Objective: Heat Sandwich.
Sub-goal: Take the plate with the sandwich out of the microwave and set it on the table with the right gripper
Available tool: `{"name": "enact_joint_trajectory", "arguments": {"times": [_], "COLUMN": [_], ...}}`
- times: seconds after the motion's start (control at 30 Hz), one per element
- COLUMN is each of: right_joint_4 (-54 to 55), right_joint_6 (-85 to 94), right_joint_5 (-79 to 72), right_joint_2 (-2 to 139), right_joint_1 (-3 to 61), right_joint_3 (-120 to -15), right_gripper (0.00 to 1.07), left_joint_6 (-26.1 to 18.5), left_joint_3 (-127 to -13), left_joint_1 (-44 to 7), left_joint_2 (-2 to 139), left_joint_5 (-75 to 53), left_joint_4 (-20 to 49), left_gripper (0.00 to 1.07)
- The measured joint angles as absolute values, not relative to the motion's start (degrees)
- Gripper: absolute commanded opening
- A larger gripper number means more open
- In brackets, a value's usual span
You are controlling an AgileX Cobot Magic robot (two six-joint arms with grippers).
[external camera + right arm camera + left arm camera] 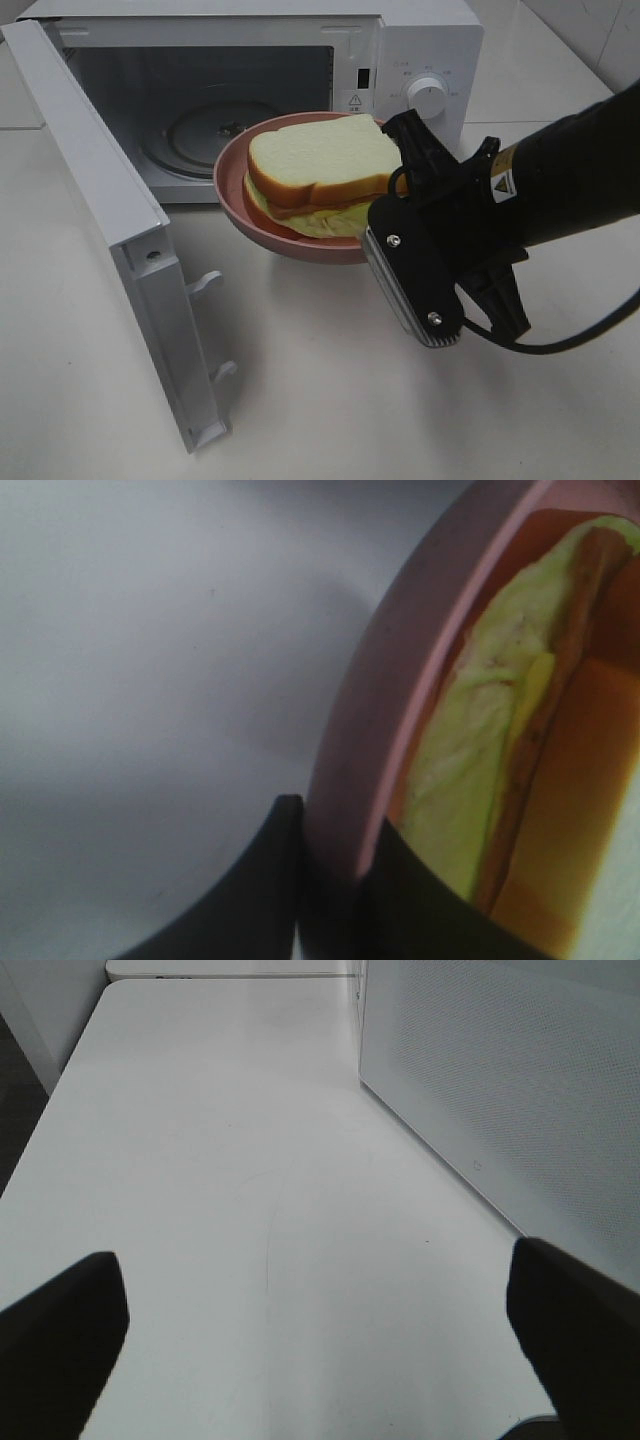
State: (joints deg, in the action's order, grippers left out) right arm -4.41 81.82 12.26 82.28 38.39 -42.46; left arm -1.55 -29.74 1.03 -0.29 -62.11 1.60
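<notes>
The microwave door stands open; the right gripper pinches the plate rim, sandwich mid-frame, not yet inside; left gripper spread, idle; closing and heating remain.

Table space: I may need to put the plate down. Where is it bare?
Bare table lies in front of the microwave, between its open door and the right gripper. Crowded at the oven mouth, where plate and sandwich hang.
</notes>
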Motion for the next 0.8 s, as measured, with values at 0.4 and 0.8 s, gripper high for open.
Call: {"name": "enact_joint_trajectory", "arguments": {"times": [0.4,0.8], "right_joint_4": [-4.6,-9.3], "right_joint_6": [79.7,72.7], "right_joint_5": [13.8,17.3], "right_joint_2": [72.8,65.4], "right_joint_1": [38.4,38.4], "right_joint_3": [-34.7,-29.6], "right_gripper": [0.0,0.0], "left_joint_6": [-1.5,-1.5], "left_joint_3": [-29.7,-29.7], "left_joint_1": [1.0,1.0], "left_joint_2": [-0.3,-0.3], "left_joint_5": [-62.1,-62.1], "left_joint_4": [1.6,1.6], "left_gripper": [0.98,0.98]}}
